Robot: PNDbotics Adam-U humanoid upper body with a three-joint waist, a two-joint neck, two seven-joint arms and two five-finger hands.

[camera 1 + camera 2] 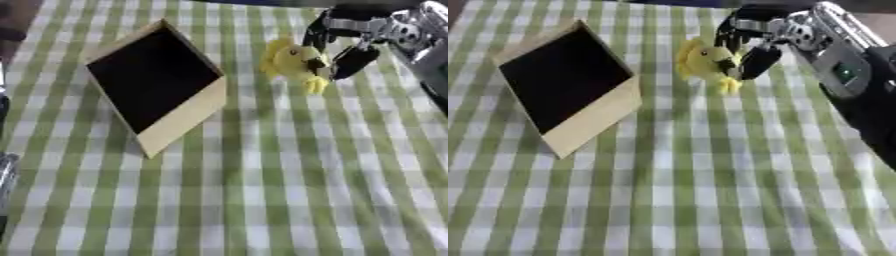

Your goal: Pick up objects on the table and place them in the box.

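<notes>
The yellow plush toy sits in the right hand, its long axis slanting from upper left down to lower right, with a small yellow limb hanging at the low end. The hand's dark fingers curl round the toy's right side and over its top, so the hand is grasping the toy. Whether the toy touches the bench cannot be told. The right arm comes in from the upper right corner, wrist bent so the hand points left and down. To the hand's left, well apart, stands the box, tilted, its dark opening facing up and toward the viewer, 1 corner nearest the hand. Below the hand the checked cloth lies open all the way to the near edge.
</notes>
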